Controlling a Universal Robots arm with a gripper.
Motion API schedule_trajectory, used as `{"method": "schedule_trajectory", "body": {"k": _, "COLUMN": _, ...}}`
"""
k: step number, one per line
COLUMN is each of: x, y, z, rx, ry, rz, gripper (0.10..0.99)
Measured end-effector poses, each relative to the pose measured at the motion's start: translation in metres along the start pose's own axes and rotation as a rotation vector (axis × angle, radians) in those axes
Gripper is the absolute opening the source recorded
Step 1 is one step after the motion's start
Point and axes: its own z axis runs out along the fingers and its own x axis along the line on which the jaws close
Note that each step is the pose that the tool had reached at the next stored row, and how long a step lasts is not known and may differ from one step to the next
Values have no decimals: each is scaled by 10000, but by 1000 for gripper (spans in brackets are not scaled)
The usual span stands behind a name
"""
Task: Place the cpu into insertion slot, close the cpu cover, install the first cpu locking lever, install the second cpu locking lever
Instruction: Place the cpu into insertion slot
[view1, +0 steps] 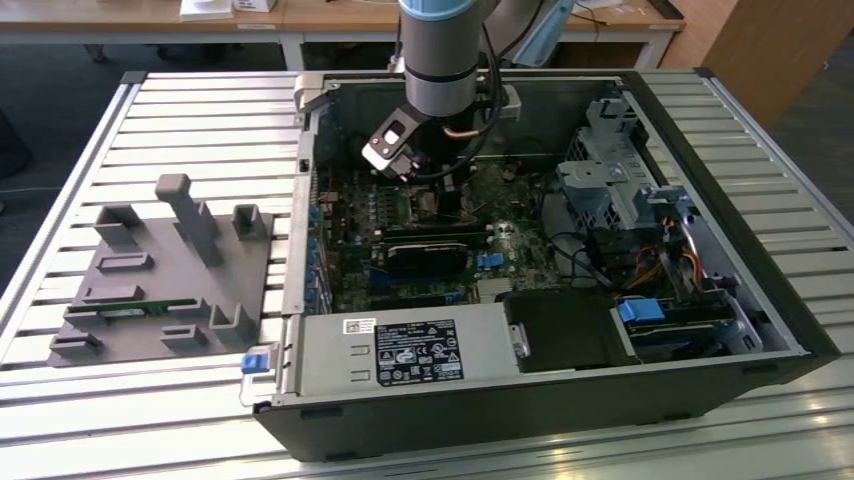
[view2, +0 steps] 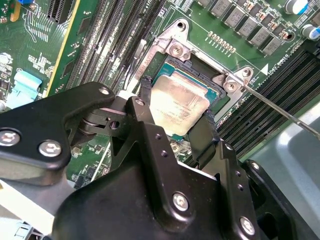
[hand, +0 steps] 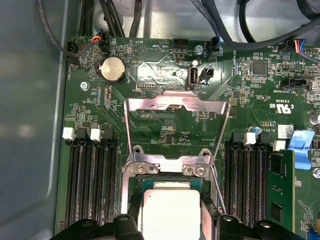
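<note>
Cpu was pinched at opposite edges by the jaws of the gripper, directly over the insertion slot; cpu cover lay swung open. Good seating required level lowering, corners aligned, without force.

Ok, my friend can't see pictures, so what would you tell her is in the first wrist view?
Black fingers hold the cpu, a small silver square, right at the insertion slot on a green motherboard. The cpu cover, a shiny metal frame, is flipped open, and long black memory slots run on both sides of the slot.
</note>
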Motion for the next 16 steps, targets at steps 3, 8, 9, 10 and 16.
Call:
{"method": "schedule_trajectory", "body": {"k": 3, "x": 1, "y": 1, "z": 4, "rx": -7, "ry": 9, "rz": 0, "gripper": 549}}
{"method": "schedule_trajectory", "body": {"k": 8, "x": 0, "y": -2, "z": 2, "rx": -1, "ry": 1, "rz": 1, "gripper": 612}}
{"method": "schedule_trajectory", "body": {"k": 9, "x": 0, "y": -2, "z": 2, "rx": 0, "ry": 1, "rz": 0, "gripper": 612}}
{"method": "schedule_trajectory", "body": {"k": 10, "x": 0, "y": -3, "z": 2, "rx": -1, "ry": 1, "rz": -1, "gripper": 612}}
{"method": "schedule_trajectory", "body": {"k": 16, "x": 0, "y": -3, "z": -6, "rx": 1, "ry": -2, "rz": -1, "gripper": 596}}
